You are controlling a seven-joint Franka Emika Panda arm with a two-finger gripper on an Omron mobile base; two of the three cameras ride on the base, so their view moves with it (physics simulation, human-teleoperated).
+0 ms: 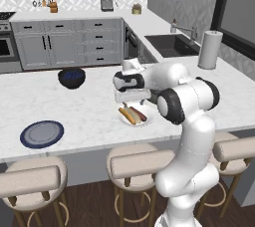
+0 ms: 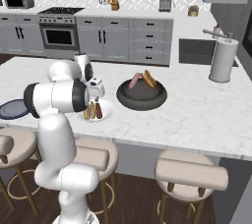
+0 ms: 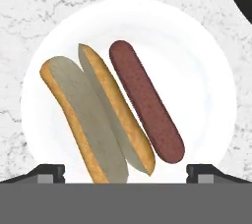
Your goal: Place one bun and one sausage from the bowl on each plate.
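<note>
Left to right on the marble worktop (image 1: 89,116): blue-rimmed grey plate (image 1: 42,134); deep dark-blue bowl (image 1: 71,77); white plate (image 3: 206,85) bearing split tan bun (image 3: 93,115) beside reddish-brown sausage (image 3: 146,101), under the released claw (image 3: 125,173); apparently filled wide black bowl (image 2: 141,95); paper-towel roll (image 2: 221,60).

On the counter (image 1: 74,111) a plate (image 3: 197,61) holds a bun (image 3: 93,120) with a sausage (image 3: 145,100) lying just beside it, touching or nearly so. Right of that plate sits the wide bowl (image 2: 141,96), with another bun (image 2: 149,78) and sausage (image 2: 134,80) in it. A second plate (image 1: 42,134) lies well off to the left, a smaller bowl (image 1: 71,77) stands farther back, and a paper towel roll (image 2: 222,60) stands far right by the sink (image 1: 172,44).
</note>
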